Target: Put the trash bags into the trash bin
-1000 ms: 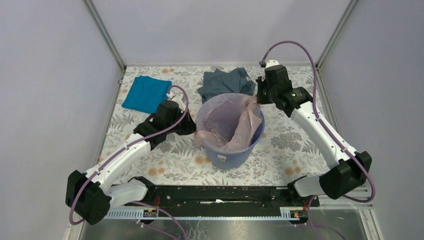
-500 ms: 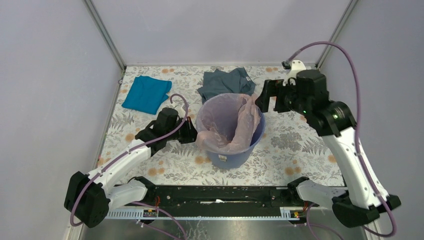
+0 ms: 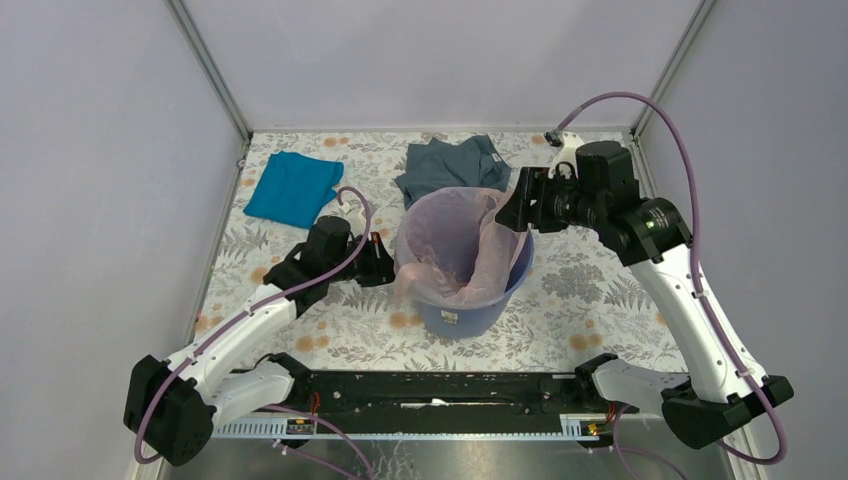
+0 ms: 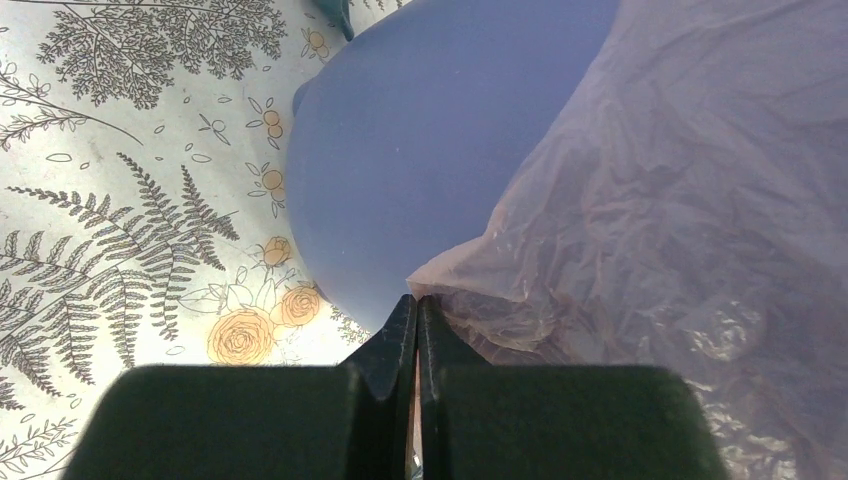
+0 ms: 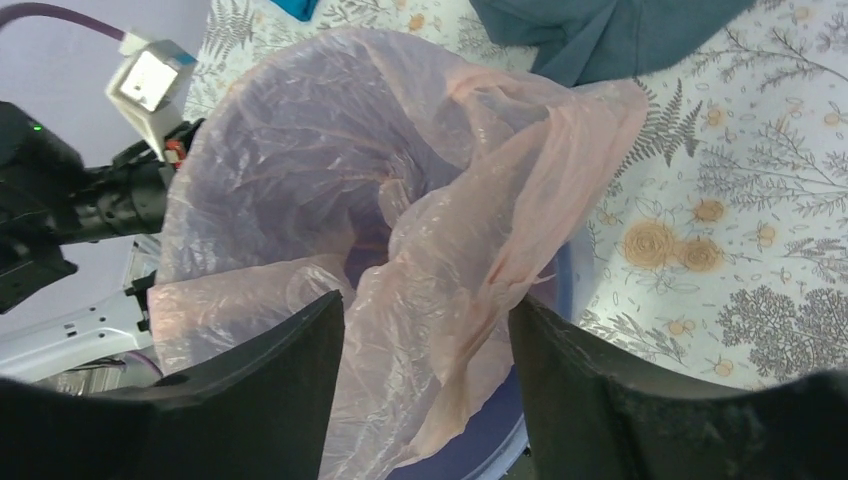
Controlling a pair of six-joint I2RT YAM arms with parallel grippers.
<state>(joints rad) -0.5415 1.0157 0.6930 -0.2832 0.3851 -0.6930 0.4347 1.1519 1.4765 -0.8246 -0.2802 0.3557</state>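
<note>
Step in hand: seating the bag and spreading its mouth over the rim.

Trash bag [image 3: 452,235] sits inside the trash bin [image 3: 478,312], mid-surface [image 3: 600,290]. Film hangs over the near-left rim. On the right it stands up in a loose fold, and the rim there is bare.

Left gripper [image 4: 416,303]: fingers pressed together low against the bin's left wall, apparently pinching the corner of the bag's hem.

Right gripper [image 5: 425,310]: spread wide, holding nothing, poised over the raised fold at the far-right rim.

Judgement: partly done. The next move calls for the right gripper to close on that fold and draw it outward and down over the bare rim while the left gripper anchors its corner. The film is thin, so a pinch may slip or pull the left side loose
</note>
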